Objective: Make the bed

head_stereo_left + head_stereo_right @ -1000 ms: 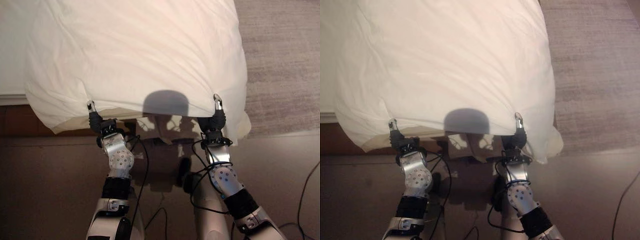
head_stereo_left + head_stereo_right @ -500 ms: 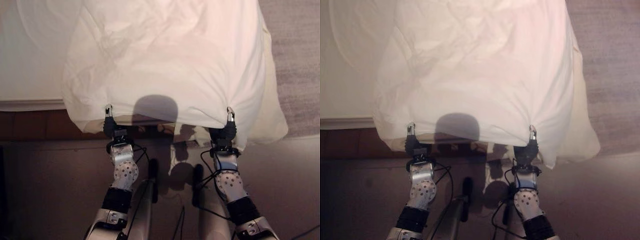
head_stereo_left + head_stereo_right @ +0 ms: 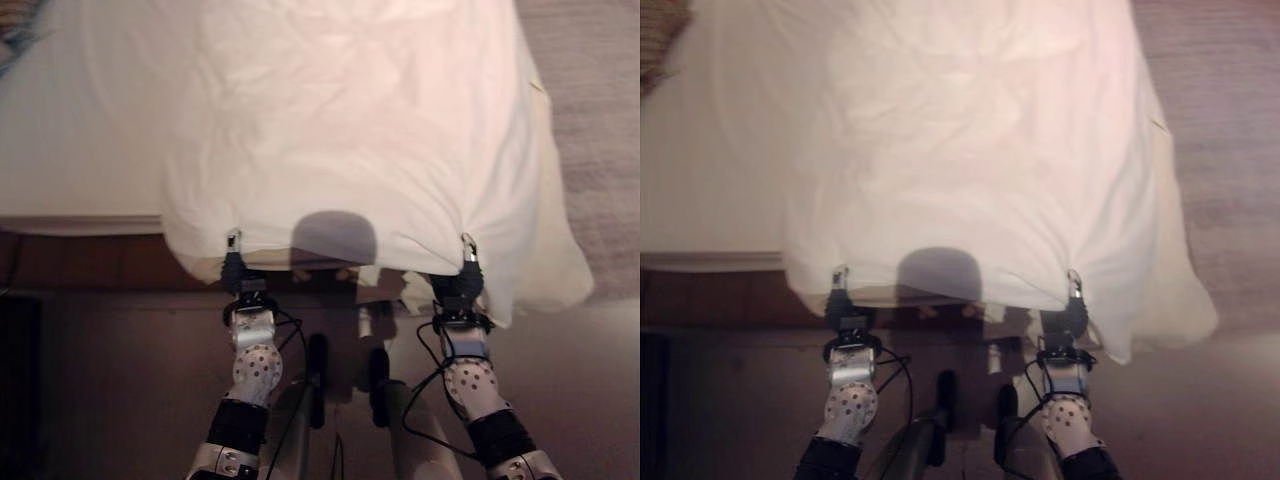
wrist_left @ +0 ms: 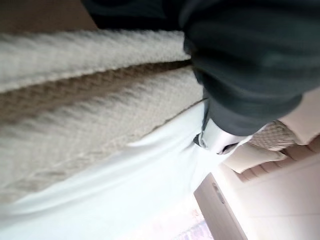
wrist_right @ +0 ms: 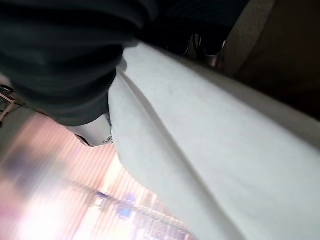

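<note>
— Fingers first: what are they doing?

— A thumb tip lies on top of the white duvet (image 3: 350, 120) at each hand, with the other fingers tucked under its near hem. The left hand (image 3: 235, 268) pinches the hem near one end of the near edge, the right hand (image 3: 464, 275) near the other, both clamped on cloth.

— And the duvet itself?

— Spread across the bed (image 3: 70, 150), its near edge held up and drawn taut between the two hands. A flap spills off the bed's right corner, hanging over the grey carpet (image 3: 600, 120). On the robot's left a strip of bare pale mattress lies uncovered.

— Anything beneath it?

— The left wrist view has a cream knitted blanket (image 4: 75, 115) in thick ribbed folds just beside the white sheet edge running past the hand's dark cover. The right wrist view has the white cloth stretched across the frame, pressed against that hand's cover.

— The surroundings?

— A dark wooden bed frame (image 3: 90, 262) runs below the mattress, with brown floor (image 3: 110, 380) under the arms.
</note>
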Robot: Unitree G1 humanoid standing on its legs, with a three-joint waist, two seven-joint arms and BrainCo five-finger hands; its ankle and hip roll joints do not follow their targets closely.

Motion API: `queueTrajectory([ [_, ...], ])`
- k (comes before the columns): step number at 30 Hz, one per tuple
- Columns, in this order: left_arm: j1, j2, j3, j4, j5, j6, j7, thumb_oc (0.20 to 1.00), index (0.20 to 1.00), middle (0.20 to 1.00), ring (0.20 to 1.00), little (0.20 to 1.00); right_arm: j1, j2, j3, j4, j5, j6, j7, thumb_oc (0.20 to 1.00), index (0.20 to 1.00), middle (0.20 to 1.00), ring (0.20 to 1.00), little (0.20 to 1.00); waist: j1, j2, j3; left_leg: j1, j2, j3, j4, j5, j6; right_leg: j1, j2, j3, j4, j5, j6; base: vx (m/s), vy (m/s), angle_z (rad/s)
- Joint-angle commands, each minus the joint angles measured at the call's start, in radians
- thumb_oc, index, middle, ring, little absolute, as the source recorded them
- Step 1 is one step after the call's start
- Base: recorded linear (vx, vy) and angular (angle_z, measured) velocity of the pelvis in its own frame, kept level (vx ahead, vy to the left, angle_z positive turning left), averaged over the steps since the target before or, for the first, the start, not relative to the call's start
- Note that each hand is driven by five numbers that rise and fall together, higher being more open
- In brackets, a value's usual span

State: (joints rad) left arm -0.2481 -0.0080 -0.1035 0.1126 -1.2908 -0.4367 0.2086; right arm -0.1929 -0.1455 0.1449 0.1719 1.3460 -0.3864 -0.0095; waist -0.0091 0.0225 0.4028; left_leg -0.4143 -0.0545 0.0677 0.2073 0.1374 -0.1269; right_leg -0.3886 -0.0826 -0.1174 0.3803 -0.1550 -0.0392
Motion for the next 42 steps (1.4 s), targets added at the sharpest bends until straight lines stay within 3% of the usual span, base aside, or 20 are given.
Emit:
queueTrajectory([
  [1,0.08,0.053,0.127,-0.093,0.027,-0.103,-0.049,0.2,0.2,0.2,0.2,0.2,0.074,-0.067,-0.108,-0.04,-0.038,-0.081,0.028,0.2,0.2,0.2,0.2,0.2,0.002,-0.03,-0.1,-0.015,0.069,-0.026,0.059,-0.107,0.085,0.034,0.018,-0.001,-0.151,0.085,0.098,0.07,0.056,0.12],
  [4,0.076,0.067,0.139,-0.111,0.052,-0.123,-0.019,0.2,0.2,0.2,0.2,0.2,0.068,-0.066,-0.098,-0.033,-0.034,-0.084,0.027,0.2,0.2,0.2,0.2,0.2,0.025,-0.057,-0.103,0.009,0.176,-0.215,-0.085,-0.006,0.058,0.009,-0.009,0.039,-0.087,0.055,0.104,0.08,0.225,0.11],
  [7,0.069,0.079,0.147,-0.101,0.055,-0.137,-0.01,0.2,0.2,0.2,0.2,0.2,0.064,-0.068,-0.097,-0.027,-0.023,-0.087,0.027,0.2,0.2,0.2,0.2,0.2,0.04,-0.055,-0.11,0.043,0.272,-0.265,-0.227,0.066,0.017,-0.027,-0.027,0.067,-0.037,0.045,0.128,0.04,0.407,-0.06],
  [8,0.067,0.081,0.145,-0.097,0.054,-0.135,-0.009,0.2,0.2,0.2,0.2,0.2,0.063,-0.069,-0.101,-0.026,-0.017,-0.086,0.028,0.2,0.2,0.2,0.2,0.2,0.045,-0.053,-0.11,0.049,0.274,-0.278,-0.233,0.072,0.011,-0.033,-0.037,0.074,-0.038,0.053,0.139,0.0,0.538,-0.21],
  [10,0.059,0.086,0.136,-0.075,0.045,-0.136,-0.015,0.2,0.2,0.2,0.2,0.2,0.057,-0.065,-0.098,-0.028,-0.01,-0.082,0.027,0.2,0.2,0.2,0.2,0.2,0.049,-0.055,-0.104,0.046,0.194,-0.309,-0.132,-0.025,0.021,-0.023,-0.092,0.098,-0.083,0.107,0.181,-0.03,0.654,-0.24],
  [12,0.055,0.089,0.12,-0.053,0.008,-0.135,-0.043,0.2,0.2,0.2,0.2,0.2,0.065,-0.058,-0.099,-0.04,-0.009,-0.079,0.028,0.2,0.2,0.2,0.2,0.2,0.043,-0.071,-0.094,-0.003,0.088,-0.272,0.005,-0.127,0.047,0.012,-0.178,0.129,-0.189,0.199,0.218,-0.03,0.725,-0.2],
  [14,0.047,0.115,0.097,-0.029,0.014,-0.12,-0.056,0.2,0.2,0.2,0.2,0.2,0.063,-0.041,-0.109,-0.031,-0.019,-0.086,0.016,0.2,0.2,0.2,0.2,0.2,0.044,-0.073,-0.083,-0.036,0.027,-0.227,0.059,-0.167,0.081,0.033,-0.242,0.127,-0.275,0.316,0.224,0.0,0.702,0.18],
  [16,0.065,0.124,0.092,-0.018,-0.001,-0.108,-0.068,0.2,0.2,0.2,0.2,0.2,0.049,-0.024,-0.099,-0.017,-0.035,-0.084,0.011,0.2,0.2,0.2,0.2,0.2,0.044,-0.072,-0.086,-0.03,0.008,-0.204,0.04,-0.176,0.112,0.027,-0.273,0.095,-0.334,0.391,0.214,0.01,0.611,0.27],
  [17,0.075,0.131,0.096,-0.011,0.018,-0.101,-0.057,0.2,0.2,0.2,0.2,0.2,0.036,-0.01,-0.093,0.001,-0.057,-0.078,0.007,0.2,0.2,0.2,0.2,0.2,0.051,-0.072,-0.091,-0.027,0.002,-0.18,0.033,-0.17,0.115,0.032,-0.267,0.041,-0.361,0.403,0.216,0.01,0.527,-0.09],
  [19,0.077,0.134,0.1,-0.004,0.026,-0.096,-0.049,0.2,0.2,0.2,0.2,0.2,0.03,-0.005,-0.081,0.011,-0.059,-0.07,0.003,0.2,0.2,0.2,0.2,0.2,0.046,-0.062,-0.096,-0.009,-0.001,-0.173,-0.007,-0.147,0.119,0.034,-0.204,0.02,-0.336,0.322,0.192,0.0,0.453,-0.51],
  [23,0.086,0.122,0.094,-0.007,0.059,-0.077,-0.018,0.2,0.2,0.2,0.2,0.2,0.04,-0.004,-0.064,0.02,-0.068,-0.08,-0.01,0.2,0.2,0.2,0.2,0.2,0.037,-0.076,-0.108,0.029,-0.029,-0.142,-0.132,-0.105,0.125,0.01,-0.038,-0.009,-0.311,0.23,0.164,-0.02,0.281,-0.18],
  [27,0.11,0.101,0.078,-0.008,0.074,-0.077,0.003,0.2,0.2,0.2,0.2,0.2,0.053,0.001,-0.049,0.034,-0.083,-0.092,-0.009,0.2,0.2,0.2,0.2,0.2,0.03,-0.086,-0.111,0.067,-0.064,-0.097,-0.17,-0.094,0.122,-0.001,0.057,-0.053,-0.311,0.218,0.151,0.03,0.118,-0.11],
  [29,0.124,0.094,0.056,-0.015,0.088,-0.068,0.018,0.2,0.2,0.2,0.2,0.2,0.072,-0.008,-0.047,0.029,-0.087,-0.094,-0.01,0.2,0.2,0.2,0.2,0.2,0.014,-0.079,-0.113,0.084,-0.082,-0.089,-0.164,-0.103,0.129,-0.004,0.092,-0.018,-0.293,0.204,0.143,0.06,0.078,-0.26],
  [32,0.13,0.077,0.046,-0.022,0.082,-0.068,0.023,0.2,0.2,0.2,0.2,0.2,0.084,-0.021,-0.047,0.026,-0.09,-0.093,-0.013,0.2,0.2,0.2,0.2,0.2,0.015,-0.063,-0.109,0.091,-0.091,-0.068,-0.139,-0.118,0.135,0.012,0.085,-0.017,-0.276,0.187,0.13,0.01,0.027,-0.11],
  [35,0.14,0.045,0.042,-0.001,0.062,-0.076,0.019,0.2,0.2,0.2,0.2,0.2,0.088,-0.049,-0.055,0.046,-0.114,-0.084,-0.032,0.2,0.2,0.2,0.2,0.2,0.009,-0.022,-0.12,0.077,-0.092,-0.025,-0.079,-0.13,0.109,0.047,0.07,-0.005,-0.325,0.205,0.13,0.02,-0.032,-0.06],
  [38,0.134,0.03,0.032,-0.001,0.052,-0.074,0.002,0.2,0.2,0.2,0.2,0.2,0.104,-0.091,-0.083,0.051,-0.145,-0.083,-0.041,0.2,0.2,0.2,0.2,0.2,-0.004,0.001,-0.1,-0.009,-0.075,0.035,0.11,-0.05,-0.004,0.087,0.037,-0.03,-0.347,0.188,0.115,-0.05,-0.102,0.16],
  [39,0.13,0.025,0.029,0.0,0.047,-0.082,-0.001,0.2,0.2,0.2,0.2,0.2,0.097,-0.096,-0.088,0.065,-0.144,-0.082,-0.04,0.2,0.2,0.2,0.2,0.2,0.004,0.005,-0.09,-0.019,-0.085,0.016,0.147,-0.031,-0.034,0.084,0.039,-0.031,-0.327,0.18,0.105,-0.04,-0.045,0.48],
  [40,0.13,0.025,0.029,0.001,0.047,-0.082,-0.001,0.2,0.2,0.2,0.2,0.2,0.097,-0.096,-0.088,0.066,-0.144,-0.082,-0.04,0.2,0.2,0.2,0.2,0.2,0.004,0.005,-0.09,-0.02,-0.084,0.016,0.147,-0.031,-0.034,0.084,0.039,-0.031,-0.327,0.18,0.105,-0.02,-0.074,0.41],
  [41,0.131,0.017,0.037,0.003,0.036,-0.088,0.009,0.2,0.2,0.2,0.2,0.2,0.089,-0.094,-0.088,0.089,-0.144,-0.087,-0.051,0.2,0.2,0.2,0.2,0.2,0.003,0.005,-0.092,-0.011,-0.062,0.026,0.148,-0.067,-0.002,0.072,0.034,-0.032,-0.287,0.167,0.1,-0.02,-0.064,0.14],
  [42,0.13,0.016,0.046,0.003,0.041,-0.09,0.018,0.2,0.2,0.2,0.2,0.2,0.082,-0.094,-0.089,0.097,-0.152,-0.091,-0.062,0.2,0.2,0.2,0.2,0.2,-0.002,-0.001,-0.092,-0.003,-0.002,0.042,0.138,-0.098,0.036,0.058,0.023,-0.023,-0.255,0.151,0.098,0.0,-0.056,0.02],
])
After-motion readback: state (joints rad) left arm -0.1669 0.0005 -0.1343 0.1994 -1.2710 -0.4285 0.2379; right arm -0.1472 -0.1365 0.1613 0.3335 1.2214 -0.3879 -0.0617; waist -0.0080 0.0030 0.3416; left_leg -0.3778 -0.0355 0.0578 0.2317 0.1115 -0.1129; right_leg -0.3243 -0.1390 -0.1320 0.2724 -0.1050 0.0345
